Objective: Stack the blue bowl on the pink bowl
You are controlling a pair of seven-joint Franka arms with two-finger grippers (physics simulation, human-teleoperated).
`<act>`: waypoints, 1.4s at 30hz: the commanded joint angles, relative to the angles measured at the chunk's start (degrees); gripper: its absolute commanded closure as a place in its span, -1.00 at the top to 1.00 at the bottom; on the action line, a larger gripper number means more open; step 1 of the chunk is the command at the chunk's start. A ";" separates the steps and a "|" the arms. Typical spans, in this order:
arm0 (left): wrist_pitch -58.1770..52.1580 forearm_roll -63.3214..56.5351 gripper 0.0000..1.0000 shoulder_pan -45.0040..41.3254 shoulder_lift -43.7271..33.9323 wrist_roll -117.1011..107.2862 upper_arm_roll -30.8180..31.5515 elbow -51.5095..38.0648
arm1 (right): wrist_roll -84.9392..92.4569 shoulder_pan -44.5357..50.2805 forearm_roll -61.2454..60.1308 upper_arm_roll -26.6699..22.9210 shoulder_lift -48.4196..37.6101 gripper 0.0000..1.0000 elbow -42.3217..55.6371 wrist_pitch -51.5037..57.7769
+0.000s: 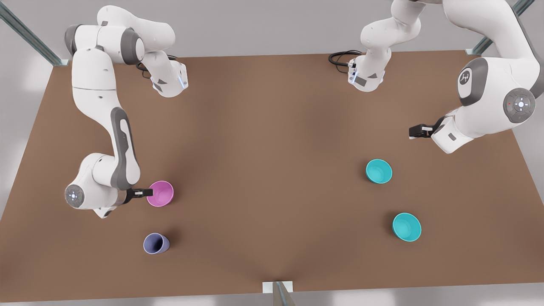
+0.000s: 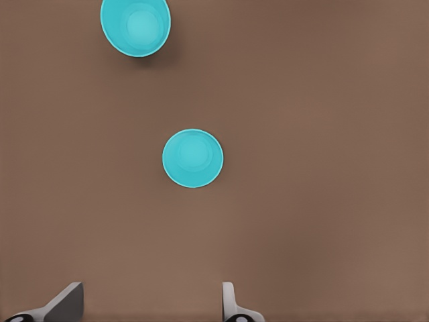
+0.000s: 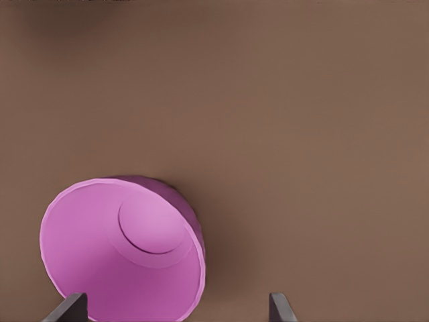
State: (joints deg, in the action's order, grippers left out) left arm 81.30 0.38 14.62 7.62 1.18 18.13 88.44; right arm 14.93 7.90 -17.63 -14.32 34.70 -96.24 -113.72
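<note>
So my left gripper point(image 1: 411, 131) hangs spread w/ nothing in it, far-right of table; the blue bowl point(image 1: 378, 171) sits nearer and a bit left of it. Right gripper point(image 1: 148, 192), also spread, is at the pink bowl point(image 1: 160, 193)'s rim, far left.

White rounded arms, grey joints, black tools, black cables.

Overhead front view (wrists downward)

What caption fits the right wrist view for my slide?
Right gripper, jaws open, poised at the rim of the pink bowl on the brown table.
</note>
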 commanded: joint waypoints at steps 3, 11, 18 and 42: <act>-0.88 -0.03 1.00 -0.03 -0.06 0.05 0.07 -0.02 | 2.21 0.01 -0.74 -0.01 0.10 1.00 -2.29 -6.25; -0.88 0.06 1.00 -0.03 0.03 0.05 0.07 -0.02 | 2.21 0.53 -0.92 0.25 1.60 1.00 -5.54 -6.25; -2.11 0.06 1.00 -0.20 -0.23 -0.04 0.15 -0.02 | 2.21 1.50 -0.65 1.40 3.62 -0.57 -4.75 -6.08; -1.76 -0.03 1.00 -0.03 0.99 0.05 0.15 -0.11 | -65.73 32.88 -3.73 15.80 19.70 -0.57 29.62 -12.04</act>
State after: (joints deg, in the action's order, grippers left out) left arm 79.36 0.41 14.52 8.47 1.16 18.24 88.36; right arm -12.72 40.73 -21.66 0.71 53.84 -66.72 -119.33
